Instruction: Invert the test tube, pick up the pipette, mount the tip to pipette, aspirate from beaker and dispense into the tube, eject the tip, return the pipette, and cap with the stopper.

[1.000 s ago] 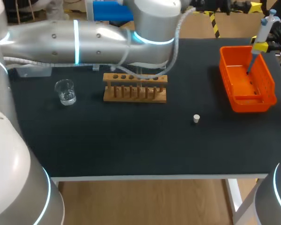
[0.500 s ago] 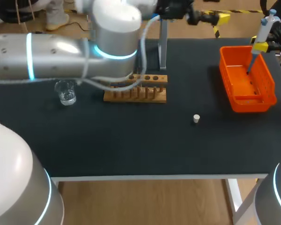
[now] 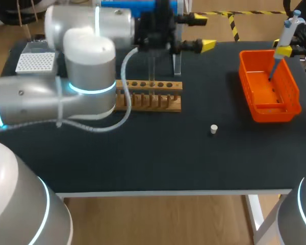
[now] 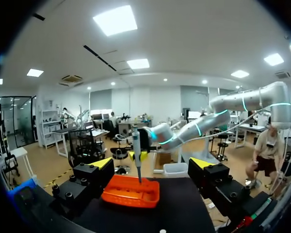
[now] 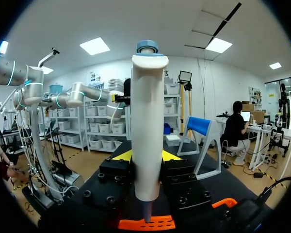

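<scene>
Over ribbed orange plastic basket (image 3: 295, 94), right tool (image 5: 146, 156) pinching smooth cylindrical pipette (image 5: 147, 121); left tool (image 4: 152, 163) spread.

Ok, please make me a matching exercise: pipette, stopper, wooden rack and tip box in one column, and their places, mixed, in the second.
1 pipette
2 stopper
3 wooden rack
4 tip box

A far left corner of the table
B in the right gripper, over the orange basket
C alone on bare table, between rack and basket
D middle of the table

Pairs: 1-B, 2-C, 3-D, 4-A.
</scene>
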`<state>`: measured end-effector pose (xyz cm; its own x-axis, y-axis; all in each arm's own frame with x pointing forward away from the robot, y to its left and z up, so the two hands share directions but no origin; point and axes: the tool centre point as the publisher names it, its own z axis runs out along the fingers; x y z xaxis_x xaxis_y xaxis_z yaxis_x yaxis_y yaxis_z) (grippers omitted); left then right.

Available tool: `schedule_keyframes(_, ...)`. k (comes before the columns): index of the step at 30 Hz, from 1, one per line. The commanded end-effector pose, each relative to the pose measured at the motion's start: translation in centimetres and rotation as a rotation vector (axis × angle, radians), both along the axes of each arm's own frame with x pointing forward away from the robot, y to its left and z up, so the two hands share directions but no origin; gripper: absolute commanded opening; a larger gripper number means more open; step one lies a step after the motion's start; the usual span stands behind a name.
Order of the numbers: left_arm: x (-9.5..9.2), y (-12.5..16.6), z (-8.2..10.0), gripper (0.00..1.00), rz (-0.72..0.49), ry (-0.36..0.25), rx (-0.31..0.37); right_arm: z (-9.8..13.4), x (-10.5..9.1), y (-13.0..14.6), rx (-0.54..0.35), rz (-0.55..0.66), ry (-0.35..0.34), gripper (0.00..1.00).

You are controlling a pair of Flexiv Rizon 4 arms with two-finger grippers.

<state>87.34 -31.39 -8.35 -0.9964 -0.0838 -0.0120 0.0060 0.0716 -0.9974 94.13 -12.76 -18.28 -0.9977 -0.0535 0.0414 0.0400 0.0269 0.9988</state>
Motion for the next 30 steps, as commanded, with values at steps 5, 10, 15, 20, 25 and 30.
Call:
schedule_keyframes(5,-1.3,3.6,-1.8,1.0,0.02,0.0,-0.082,0.1,0.1,-0.1,-0.003,0.004,0.001,0.0)
schedule_keyframes(10,-1.8,4.2,-2.5,1.0,0.022,0.001,-0.086,0.1,0.1,-0.1,-0.003,0.004,0.001,0.0)
schedule_keyframes(15,-2.2,4.3,-2.7,1.0,0.017,0.002,-0.087,0.1,0.1,-0.1,-0.003,0.004,0.001,0.0)
schedule_keyframes(20,-2.7,4.0,-3.0,1.0,-0.002,0.012,-0.076,0.1,0.1,-0.1,-0.003,0.004,0.001,0.0)
schedule_keyframes(25,-3.4,4.0,-3.7,1.0,0.012,0.022,-0.061,0.1,0.1,-0.1,-0.003,0.004,0.001,0.0)
schedule_keyframes(30,-3.9,4.0,-4.1,1.0,0.011,0.022,-0.061,0.1,0.1,-0.1,-0.003,0.004,0.001,0.0)
